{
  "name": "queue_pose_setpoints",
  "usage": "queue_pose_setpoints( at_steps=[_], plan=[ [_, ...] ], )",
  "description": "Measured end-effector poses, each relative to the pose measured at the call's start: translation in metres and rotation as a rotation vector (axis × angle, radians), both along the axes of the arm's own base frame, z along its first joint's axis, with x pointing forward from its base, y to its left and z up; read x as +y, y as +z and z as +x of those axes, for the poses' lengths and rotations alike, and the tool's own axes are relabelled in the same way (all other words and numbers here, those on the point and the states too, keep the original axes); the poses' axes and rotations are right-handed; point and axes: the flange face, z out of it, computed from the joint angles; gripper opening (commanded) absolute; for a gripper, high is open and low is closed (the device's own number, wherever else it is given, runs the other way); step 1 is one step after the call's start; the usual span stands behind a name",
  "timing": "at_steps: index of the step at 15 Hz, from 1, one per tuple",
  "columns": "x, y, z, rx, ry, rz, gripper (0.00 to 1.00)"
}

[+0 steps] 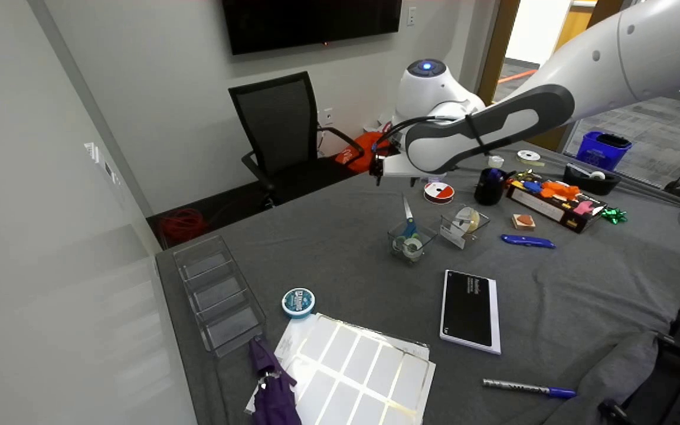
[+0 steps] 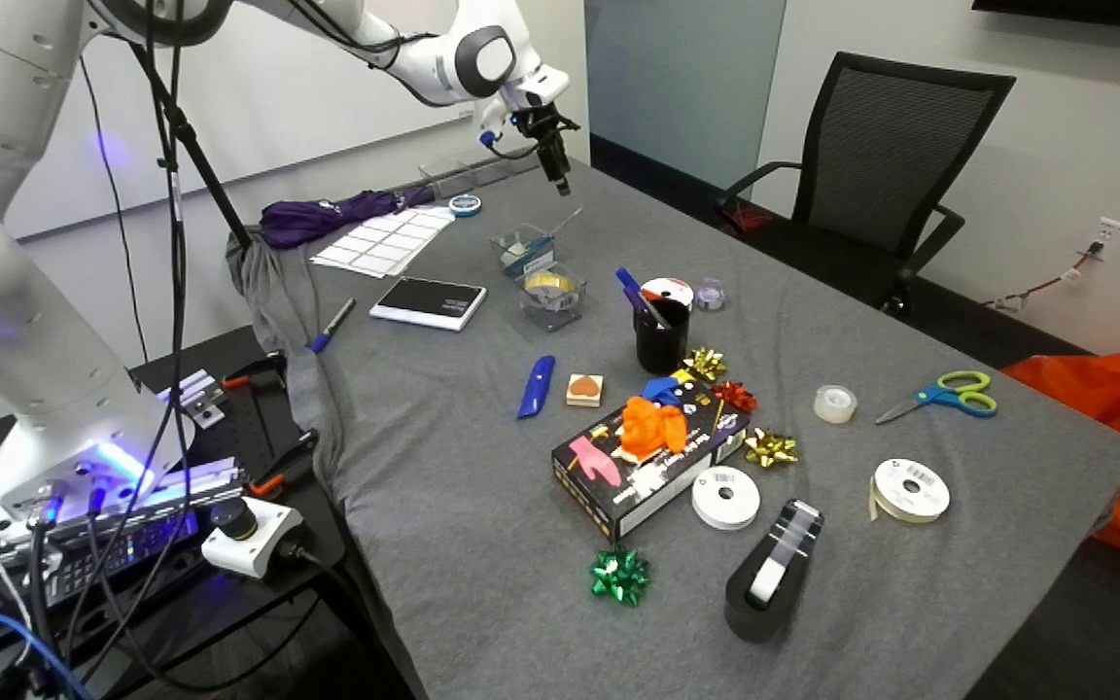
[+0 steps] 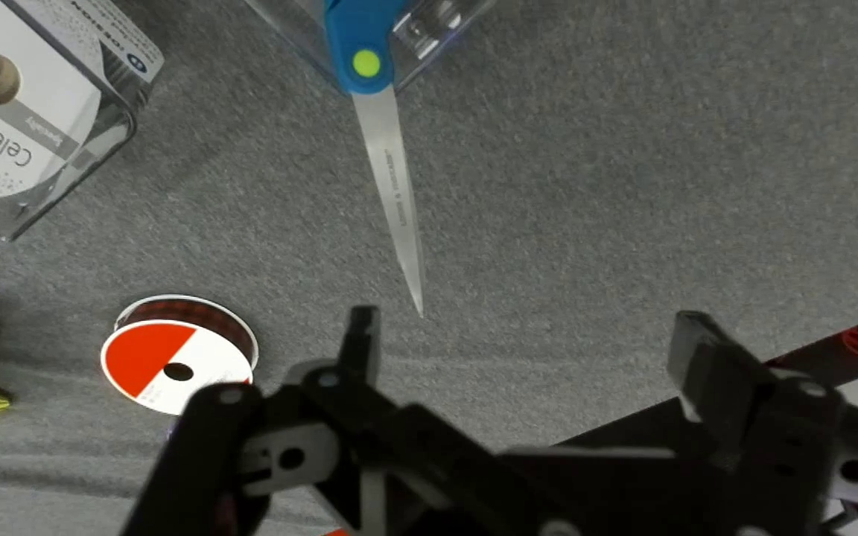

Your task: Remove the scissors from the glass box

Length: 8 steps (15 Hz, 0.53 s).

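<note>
Your scissors (image 3: 363, 45) stood tilted in the small clear box (image 1: 426, 238), handles down inside it and blades slanting up past the rim, with a whitish tape roll (image 1: 412, 250) beside the handles. You had the gripper (image 3: 524, 331) above the table (image 1: 328, 236), its fingers (image 3: 360, 339) spread wide, and it hung apart from the scissors in both exterior views; in the wrist view the blade tip showed near one finger. Just beside that box, a second clear box (image 2: 558, 311) held a ribbon spool (image 1: 466, 219), and near them lay a red-and-white spool (image 3: 176, 361) wound with dark plaid ribbon. Farther out you had a black pen cup (image 2: 661, 345), a blue box cutter (image 1: 528, 241), a wooden stamp (image 2: 584, 390), a black carton (image 2: 623, 491), a flat black-topped book or box (image 1: 470, 310) and a blue-capped silver marker (image 1: 526, 387). Toward the whiteboard (image 2: 327, 117) lay a round blue tin (image 1: 298, 301), label sheets (image 1: 346, 372), a folded purple umbrella (image 1: 274, 386) and a clear divided tray (image 1: 218, 297). Well apart, in an exterior view, another pair of scissors (image 2: 939, 396), blue with green-lined finger loops, rested flat on the table.
</note>
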Motion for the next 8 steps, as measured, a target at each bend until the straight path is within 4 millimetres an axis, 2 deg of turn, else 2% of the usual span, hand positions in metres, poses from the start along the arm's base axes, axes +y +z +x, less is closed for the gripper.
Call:
queue_pose_setpoints(
  at_steps=[4, 8],
  plan=[
    [-0.002, -0.017, -0.001, 0.018, 0.015, -0.042, 1.00],
    [-0.010, -0.019, -0.001, 0.017, 0.022, -0.083, 1.00]
  ],
)
